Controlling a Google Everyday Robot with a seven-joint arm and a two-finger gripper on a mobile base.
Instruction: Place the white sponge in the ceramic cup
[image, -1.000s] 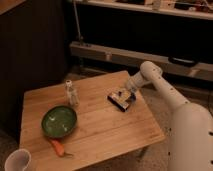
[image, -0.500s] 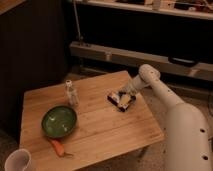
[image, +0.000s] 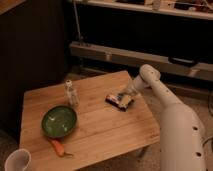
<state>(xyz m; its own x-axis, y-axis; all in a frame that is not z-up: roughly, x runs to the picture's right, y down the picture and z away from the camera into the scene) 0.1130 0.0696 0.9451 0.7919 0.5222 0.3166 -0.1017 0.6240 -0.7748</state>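
Observation:
The white sponge (image: 121, 101) lies on the right part of the wooden table (image: 100, 130), with a dark patch beside it. My gripper (image: 123, 96) is down at the sponge, right over it; I cannot see whether it has hold of it. The white ceramic cup (image: 17, 161) stands off the table's front left corner, far from the gripper.
A green bowl (image: 59, 121) sits on the left of the table with an orange carrot (image: 58, 147) in front of it. A small clear bottle (image: 71, 93) stands upright behind the bowl. A dark cabinet and a metal rail run behind the table.
The arm's elbow has dropped slightly and the gripper has settled lower onto the sponge. The sponge has turned slightly; the other objects have stayed in place.

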